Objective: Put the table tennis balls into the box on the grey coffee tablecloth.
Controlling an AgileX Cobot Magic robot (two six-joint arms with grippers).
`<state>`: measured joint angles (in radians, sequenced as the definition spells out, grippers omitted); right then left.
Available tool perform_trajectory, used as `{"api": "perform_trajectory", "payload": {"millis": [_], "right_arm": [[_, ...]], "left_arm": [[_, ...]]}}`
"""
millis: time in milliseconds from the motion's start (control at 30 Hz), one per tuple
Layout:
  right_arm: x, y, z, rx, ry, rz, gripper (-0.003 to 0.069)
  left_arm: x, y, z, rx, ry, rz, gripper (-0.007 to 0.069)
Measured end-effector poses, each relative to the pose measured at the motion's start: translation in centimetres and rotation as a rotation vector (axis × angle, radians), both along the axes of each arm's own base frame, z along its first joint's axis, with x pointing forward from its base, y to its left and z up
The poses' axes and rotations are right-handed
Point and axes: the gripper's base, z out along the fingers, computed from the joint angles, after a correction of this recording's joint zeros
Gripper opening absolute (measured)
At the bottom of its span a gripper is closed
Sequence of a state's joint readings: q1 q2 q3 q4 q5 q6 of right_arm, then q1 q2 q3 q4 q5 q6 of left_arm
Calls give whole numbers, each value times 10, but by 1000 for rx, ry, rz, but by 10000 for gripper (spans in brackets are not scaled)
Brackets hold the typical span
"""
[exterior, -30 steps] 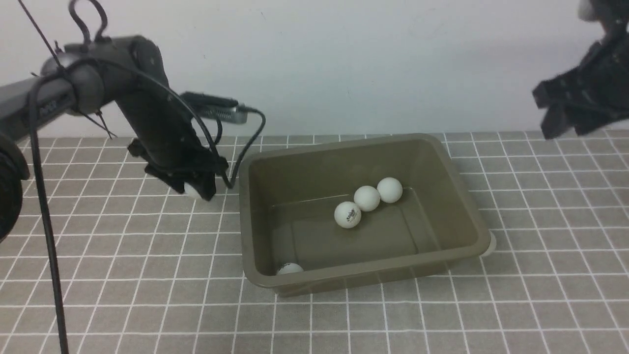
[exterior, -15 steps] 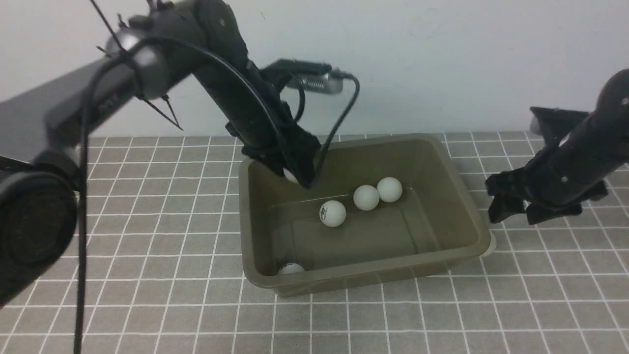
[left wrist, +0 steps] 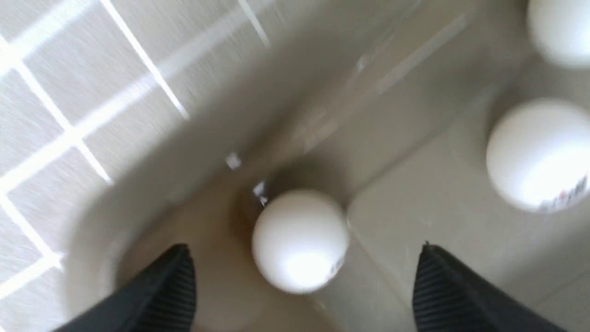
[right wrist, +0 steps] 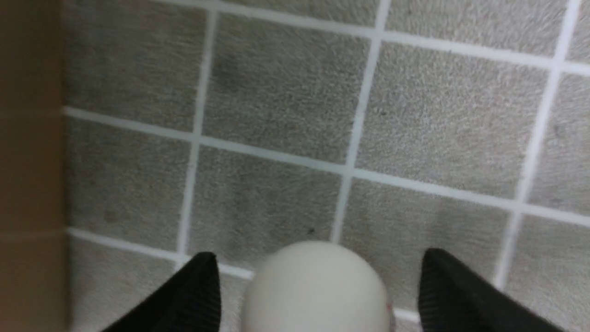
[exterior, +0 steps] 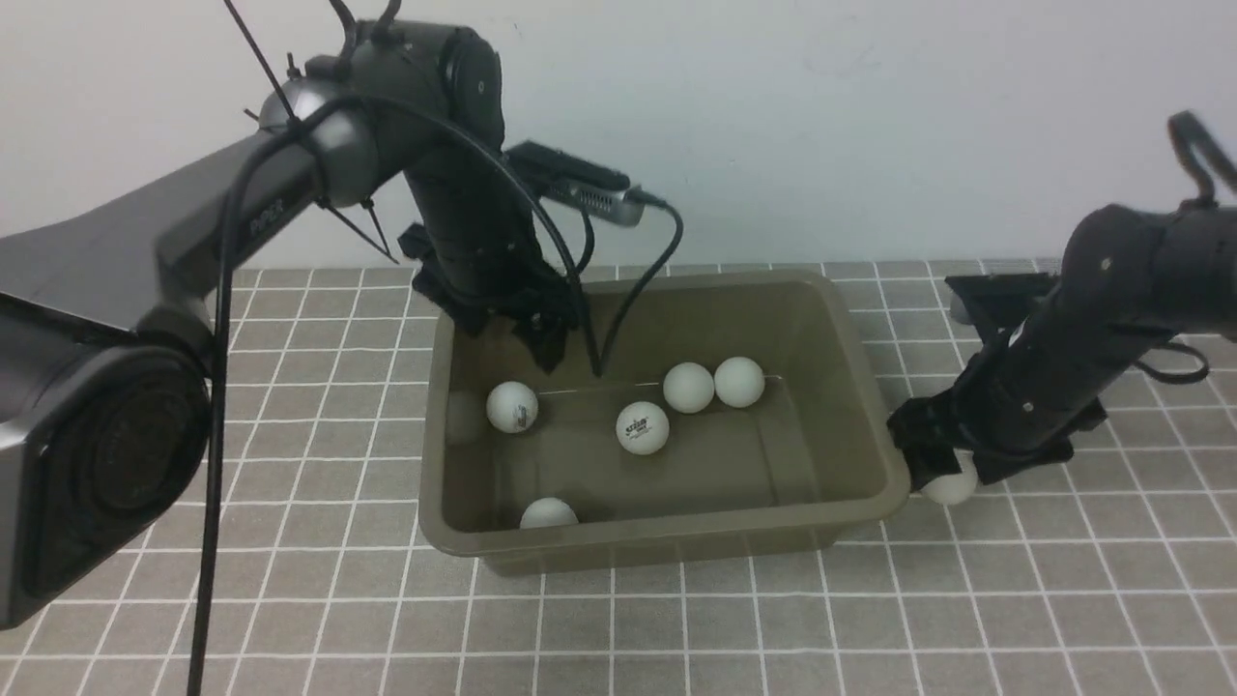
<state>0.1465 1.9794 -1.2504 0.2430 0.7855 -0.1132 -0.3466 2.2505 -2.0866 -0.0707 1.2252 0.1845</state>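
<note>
- Tablecloth (exterior: 618, 628), grey-brown with a thin white grid, carries everything. The box (exterior: 667, 543) stands on it about mid-scene, olive-grey and shallow, with a rolled rim and sloping walls.
- One near ball (exterior: 548, 512) lies in the box's near-left corner, half hidden by the near wall.
- The last ball (exterior: 952, 488) is outside, on the cloth just beside the box's near-right corner. The right gripper (exterior: 945, 472) hangs low over it, jaws spread with a gap on each side, so nothing is pinched.
- Step in hand, as I judge it, is picking up this sixth ball. The next move calls for closing squarely on the light, round ball, then lifting it over the rim. A skewed squeeze could squirt it away, and the box wall is close by.
- Farther in, four matte white balls rest on the box floor. There is a printed ball (exterior: 643, 427) at centre, a far pair (exterior: 688, 388) side by side and seemingly touching, and a left ball (exterior: 511, 406).
- Farthest, the left gripper (exterior: 541, 343) hangs over the box's far-left part, jaws wide and holding nothing. The left ball lies free beneath it.
</note>
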Motion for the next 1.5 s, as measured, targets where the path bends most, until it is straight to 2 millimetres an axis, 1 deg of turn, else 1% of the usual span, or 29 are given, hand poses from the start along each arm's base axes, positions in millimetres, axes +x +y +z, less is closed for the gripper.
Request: {"api": "perform_trajectory", "payload": {"millis": [67,100,167,200,233,300,333,433,500,567,633,700,767,867,900,967,1033,1067,1100,1133,1200,1233,1267,1300,1333,1367,1400,1433,1500], "right_arm": [[0,0,0,0,-2,0,379],[0,0,1,-2,7,5,345],[-2,-2,6,-24,33,28,360],[-3,-3,7,-28,50,34,360],[-6,-6,17,-34,64,39,360],[-14,-8,42,-34,49,43,360],[-20,-8,59,-26,28,44,360],[-35,-1,111,48,-106,34,360],[-43,17,139,137,-236,36,360],[-45,34,151,192,-309,67,360],[-44,53,155,221,-375,122,360],[-39,70,151,235,-397,169,360],[-33,79,145,234,-383,193,363],[-21,87,137,229,-365,207,441],[-18,88,141,228,-371,214,505],[-18,89,149,227,-370,230,559],[-20,89,167,224,-373,257,586],[-24,87,183,225,-399,263,570],[-33,83,204,228,-438,266,523],[-38,81,214,225,-464,267,474],[-60,71,247,215,-554,273,300],[-75,64,267,203,-613,276,178],[-78,63,270,205,-624,276,178],[-103,50,296,189,-707,264,62],[-106,49,298,188,-716,262,54],[-134,36,318,189,-794,235,15],[-152,28,326,192,-840,216,2],[-167,21,330,196,-876,199,-3],[-207,3,332,207,-973,152,-11]], "left_arm": [[0,0,17,-23,-39,18,396],[-3,1,32,-36,-68,27,269],[-9,5,52,-43,-109,33,140],[-12,7,62,-45,-130,37,100],[-19,16,86,-58,-177,59,43],[-30,32,119,-82,-245,104,11],[-41,45,142,-102,-291,143,0],[-66,69,175,-126,-348,199,-5],[-92,79,189,-129,-354,213,-5],[-108,83,190,-124,-338,214,-5],[-122,86,186,-119,-310,214,-5],[-140,90,175,-106,-263,216,-5],[-156,93,163,-96,-216,216,-5],[-181,98,150,-102,-186,217,-5],[-192,101,146,-104,-185,218,-5],[-205,104,144,-109,-197,219,-5],[-217,107,144,-114,-209,220,-5],[-224,108,145,-119,-221,220,-5],[-232,110,148,-125,-236,219,-5],[-237,111,151,-130,-250,219,-5],[-250,114,160,-144,-293,218,-5],[-257,116,166,-156,-321,217,-5],[-257,116,166,-156,-321,217,-5],[-271,119,176,-175,-371,215,-5],[-271,119,176,-175,-371,215,-5],[-282,122,183,-193,-410,214,-5],[-287,123,187,-203,-430,213,-5],[-293,124,191,-217,-456,212,-5],[-303,125,198,-243,-505,207,-5]]}}
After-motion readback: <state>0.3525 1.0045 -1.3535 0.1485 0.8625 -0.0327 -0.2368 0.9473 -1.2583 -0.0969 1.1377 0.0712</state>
